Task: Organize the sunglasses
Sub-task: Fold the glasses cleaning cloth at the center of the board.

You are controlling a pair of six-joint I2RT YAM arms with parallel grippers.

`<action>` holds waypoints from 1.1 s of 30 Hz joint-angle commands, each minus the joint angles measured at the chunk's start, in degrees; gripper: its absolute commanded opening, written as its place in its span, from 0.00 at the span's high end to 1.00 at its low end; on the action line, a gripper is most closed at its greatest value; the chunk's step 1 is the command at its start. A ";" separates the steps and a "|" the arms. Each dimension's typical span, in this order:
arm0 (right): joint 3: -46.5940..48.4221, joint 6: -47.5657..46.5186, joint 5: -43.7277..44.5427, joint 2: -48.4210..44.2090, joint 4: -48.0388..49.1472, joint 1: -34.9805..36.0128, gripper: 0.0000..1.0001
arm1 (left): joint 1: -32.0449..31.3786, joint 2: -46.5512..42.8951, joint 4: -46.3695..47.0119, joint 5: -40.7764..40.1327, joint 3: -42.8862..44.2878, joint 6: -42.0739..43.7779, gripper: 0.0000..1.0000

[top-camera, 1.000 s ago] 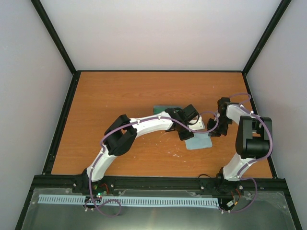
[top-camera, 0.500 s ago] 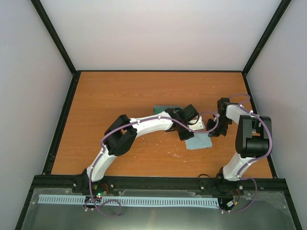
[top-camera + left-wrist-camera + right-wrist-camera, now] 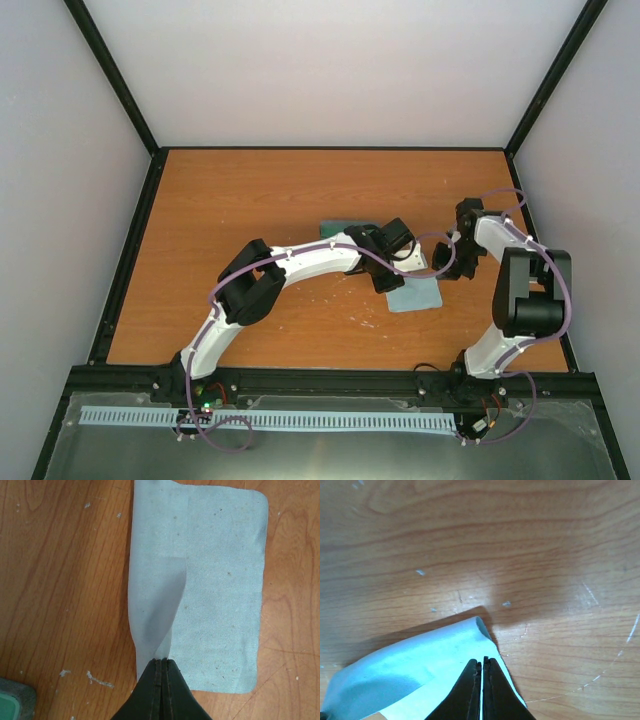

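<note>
Wood worktop point(image 3: 250, 200), pale blue cloth point(image 3: 220, 580) right of centre. Right claw point(image 3: 481, 662) has just closed above a cloth corner. Left claw point(image 3: 161, 662) is clamped on another edge, so a fold looks set to start. Sunglasses not visible, maybe under the left arm. Case point(image 3: 333, 229) lies left of the cloth.

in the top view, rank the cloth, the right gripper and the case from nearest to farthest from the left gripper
1. cloth: pinched in the left gripper itself.
2. right gripper: just to its right, at the cloth's edge.
3. case: far-left, partly behind the left arm.
</note>
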 commanded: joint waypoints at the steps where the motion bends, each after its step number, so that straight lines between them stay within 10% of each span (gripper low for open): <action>1: 1.87 0.76 0.17 -3.00 -1.54 -0.25 0.97 | 0.05 -1.94 0.54 -0.34 1.03 -0.39 0.99; 11: 1.26 0.60 0.54 0.16 -1.36 -0.16 0.71 | 0.05 -1.94 0.90 -0.38 0.75 -0.44 0.99; 33: -0.63 0.53 3.18 3.77 0.59 2.43 0.83 | 0.02 -1.67 1.07 -0.38 0.93 -0.41 0.99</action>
